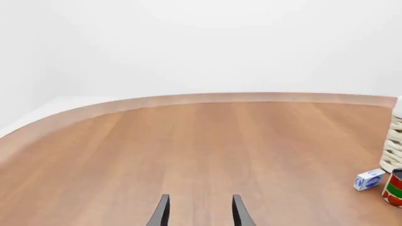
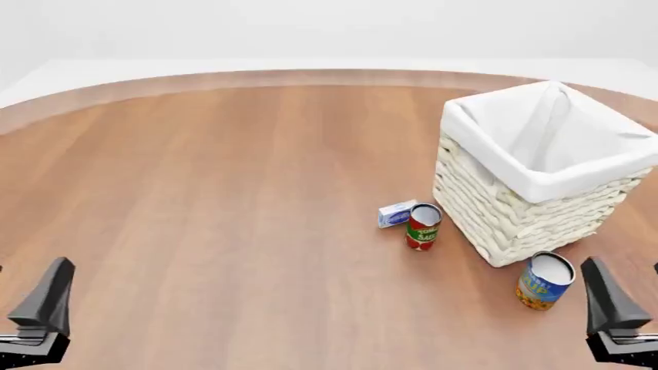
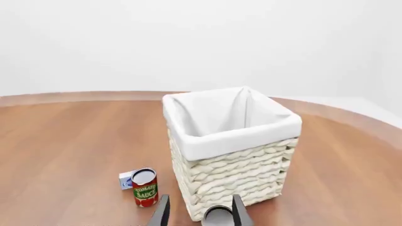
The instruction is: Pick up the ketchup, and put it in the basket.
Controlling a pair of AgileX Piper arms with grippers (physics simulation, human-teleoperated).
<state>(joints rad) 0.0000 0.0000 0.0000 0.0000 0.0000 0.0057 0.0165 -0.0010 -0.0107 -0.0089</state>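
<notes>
The ketchup is out of view in all three views. The basket [image 2: 511, 218] stands at the right of the table, cream woven walls with a white liner over its rim; the right wrist view shows it [image 3: 234, 170] close ahead, and its edge [image 1: 394, 147] shows in the left wrist view. My left gripper [image 2: 41, 312] is low at the near left, far from the basket, open [image 1: 201, 213] over bare wood. My right gripper [image 2: 614, 312] is at the near right, just in front of the basket, open [image 3: 201, 213] with nothing held.
A red-and-green tomato sauce can [image 2: 421, 226] stands left of the basket, with a small blue-and-white box [image 2: 396, 213] beside it. A blue-and-yellow can [image 2: 544, 280] stands at the basket's near corner, close to my right gripper. The table's curved far edge [image 2: 308, 77] runs along the back.
</notes>
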